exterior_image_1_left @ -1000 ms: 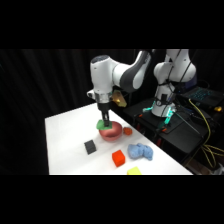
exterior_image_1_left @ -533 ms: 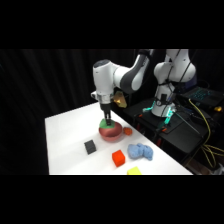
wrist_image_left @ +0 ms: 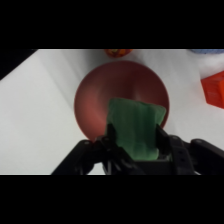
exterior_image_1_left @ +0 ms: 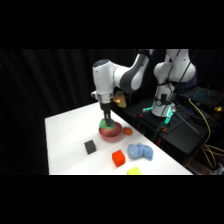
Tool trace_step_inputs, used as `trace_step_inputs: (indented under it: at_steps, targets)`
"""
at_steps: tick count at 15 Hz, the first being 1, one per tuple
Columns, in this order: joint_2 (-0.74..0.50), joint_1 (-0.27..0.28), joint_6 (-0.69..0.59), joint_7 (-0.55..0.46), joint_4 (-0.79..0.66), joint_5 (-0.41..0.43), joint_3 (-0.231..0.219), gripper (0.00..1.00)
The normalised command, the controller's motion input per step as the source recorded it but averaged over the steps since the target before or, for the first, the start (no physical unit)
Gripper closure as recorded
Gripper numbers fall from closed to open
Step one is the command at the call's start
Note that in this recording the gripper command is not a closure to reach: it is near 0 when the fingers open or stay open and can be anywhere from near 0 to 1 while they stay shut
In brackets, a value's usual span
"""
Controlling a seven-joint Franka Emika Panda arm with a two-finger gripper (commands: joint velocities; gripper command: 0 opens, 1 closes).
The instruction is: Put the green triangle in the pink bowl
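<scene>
White tabletop stretches wide and bare to the left of the pink bowl, with free room running to the near edge and the far corner, while the right side is more crowded and ends close by at the table's right edge. Directly above the bowl hangs the gripper, its fingers opening around the green triangle, which shows in the wrist view as a flat green piece between the two dark fingers and over the bowl's reddish inside; whether it touches the bowl cannot be told. Just beside the bowl's right rim lies a small round orange-red thing, seen in the wrist view at the top beyond the bowl. In front of the bowl sit a dark grey block to the left, an orange cube nearer the front, a crumpled blue thing to the right, and a yellow block at the front edge. None of these lies under the gripper. Behind the table hangs dark cloth, and to the right stands dark equipment with a teal light and yellow cables.
</scene>
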Motion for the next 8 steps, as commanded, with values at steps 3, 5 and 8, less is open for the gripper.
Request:
trace_step_inputs:
  at_steps: [3,5,8]
  targets:
    - [-0.19,-0.012,0.05,0.02,-0.10,0.076,0.016,0.00]
    - [-0.19,-0.011,0.05,0.02,-0.10,0.071,0.018,0.00]
    - [-0.19,-0.007,0.04,0.03,-0.10,0.070,0.020,0.00]
